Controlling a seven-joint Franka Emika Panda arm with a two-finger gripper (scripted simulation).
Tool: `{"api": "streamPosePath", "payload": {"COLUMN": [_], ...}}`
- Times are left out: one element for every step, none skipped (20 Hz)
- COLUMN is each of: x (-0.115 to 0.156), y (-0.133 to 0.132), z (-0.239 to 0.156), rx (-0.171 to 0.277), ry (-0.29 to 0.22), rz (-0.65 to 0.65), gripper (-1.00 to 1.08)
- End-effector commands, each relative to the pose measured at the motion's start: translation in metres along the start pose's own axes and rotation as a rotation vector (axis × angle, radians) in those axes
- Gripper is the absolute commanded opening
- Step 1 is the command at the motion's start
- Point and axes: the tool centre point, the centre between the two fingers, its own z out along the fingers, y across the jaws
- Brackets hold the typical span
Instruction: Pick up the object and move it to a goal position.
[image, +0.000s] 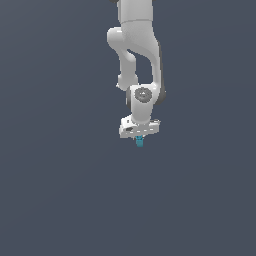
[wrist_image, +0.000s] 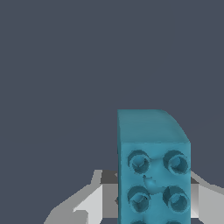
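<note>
A: Exterior view: the white Panda arm (image: 136, 55) hangs down against plain dark grey, and a tiny teal-blue elongated piece (image: 139, 142) pokes out just under the white gripper (image: 139, 138).

B: Wrist view, it's a teal block (wrist_image: 153, 168) with round holes in its face, sitting between the grey fingers (wrist_image: 94, 201). Looks pinched on it.

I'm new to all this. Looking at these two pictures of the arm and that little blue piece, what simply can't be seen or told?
- Exterior view: the teal piece is too small to show its shape; the gripper body hides its fingertips.
- Wrist view: the teal piece is cut off by the picture's edge, so its full length is unknown.
- Both views: no goal marker shows anywhere.
- Exterior view: the arm's upper part runs off the top edge.
</note>
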Motion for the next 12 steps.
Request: {"api": "streamPosePath", "payload": {"x": [0.000, 0.000, 0.000, 0.000, 0.000, 0.000, 0.000, 0.000, -0.001, -0.001, -0.001, -0.002], "y": [0.000, 0.000, 0.000, 0.000, 0.000, 0.000, 0.001, 0.003, 0.005, 0.007, 0.010, 0.014], "z": [0.000, 0.000, 0.000, 0.000, 0.000, 0.000, -0.001, -0.002, -0.004, -0.006, -0.009, -0.012], "rx": [0.000, 0.000, 0.000, 0.000, 0.000, 0.000, 0.000, 0.000, 0.000, 0.000, 0.000, 0.000], "ry": [0.000, 0.000, 0.000, 0.000, 0.000, 0.000, 0.000, 0.000, 0.000, 0.000, 0.000, 0.000], "rz": [0.000, 0.000, 0.000, 0.000, 0.000, 0.000, 0.000, 0.000, 0.000, 0.000, 0.000, 0.000], "gripper": [-1.00, -1.00, -1.00, -1.00, -1.00, -1.00, -1.00, -1.00, -1.00, -1.00, -1.00, -1.00]}}
